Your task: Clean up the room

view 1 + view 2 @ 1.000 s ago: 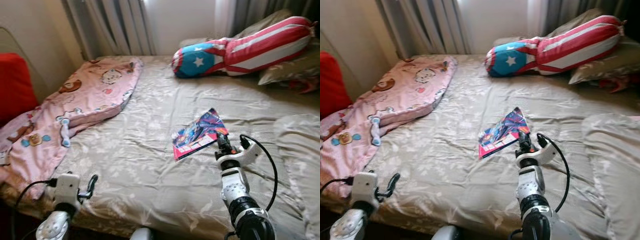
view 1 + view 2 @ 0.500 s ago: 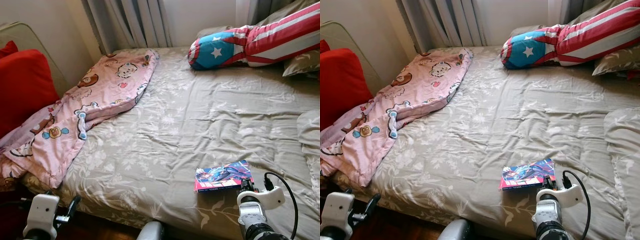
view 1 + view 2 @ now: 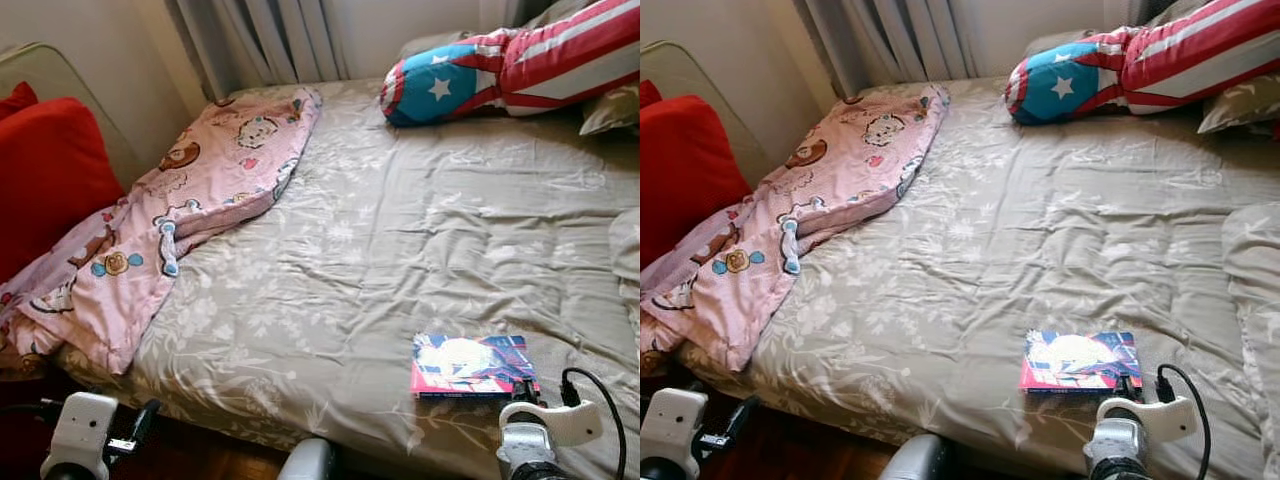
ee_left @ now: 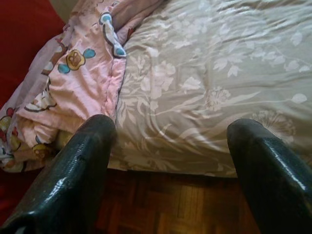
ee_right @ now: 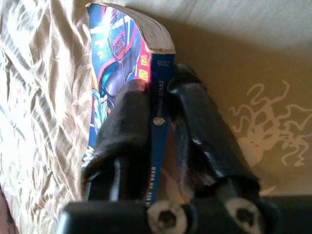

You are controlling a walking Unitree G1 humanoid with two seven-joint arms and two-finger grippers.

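Comic book (image 3: 468, 364) lay low and right in the eye view, on the bed (image 3: 400, 230); right wrist view showed the right gripper (image 5: 156, 122) fingers clamped on its spine, and letting go comes next; left gripper (image 4: 170, 141) fingers hung spread.

Pretty sure we're in somebody's bedroom at home: we've got a big bed with a beige floral-print cover (image 3: 420, 250), a rumpled pink cartoon-bear blanket (image 3: 170, 220), a long star-and-stripes bolster pillow (image 3: 500, 70), grey pleated curtains (image 3: 260, 40), and dark wood parquet floor (image 4: 170, 204).
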